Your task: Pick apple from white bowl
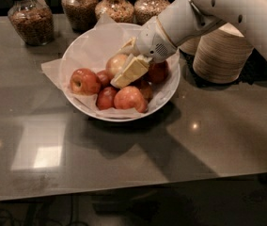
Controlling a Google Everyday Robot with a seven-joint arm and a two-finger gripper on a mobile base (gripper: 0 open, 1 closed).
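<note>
apple [115,63]: in white bowl [79,55], toward bench's far edge
gripper [121,66]: inside bowl, clamped around apple

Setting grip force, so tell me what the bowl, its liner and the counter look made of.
Bowl: likely glazed ceramic or hard plastic; smooth, white, rigid rim. Liner: thin paper, crinkled, corner sticking out. Counter: polished stone or laminate, dark grey, mirroring lights. The gripper sits in the bowl at the pale apple.
</note>
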